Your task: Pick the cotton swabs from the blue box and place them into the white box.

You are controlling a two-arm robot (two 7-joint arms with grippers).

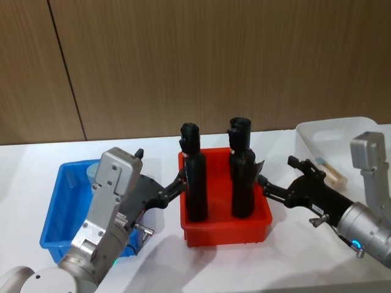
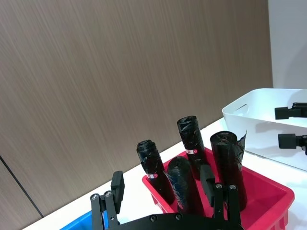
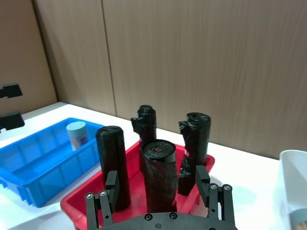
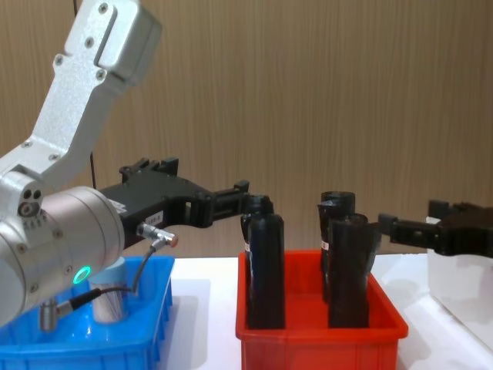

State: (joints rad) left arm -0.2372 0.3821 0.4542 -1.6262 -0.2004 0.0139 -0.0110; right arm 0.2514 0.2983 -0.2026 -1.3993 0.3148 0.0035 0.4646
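Hands spread wide and empty: left hand (image 2: 162, 178) near the blue box (image 1: 54, 210) at lower left of the head view, fingers pointing toward the black bottles in the red bin, while right hand (image 3: 156, 176) hovers beside the white box (image 1: 333, 127) at right.

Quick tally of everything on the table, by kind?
blue box: 1
red bin: 1
white box: 1
black bottles: 4, all in the red bin
cotton swab jars: 2, one in the blue box, one in the white box
Total: 9
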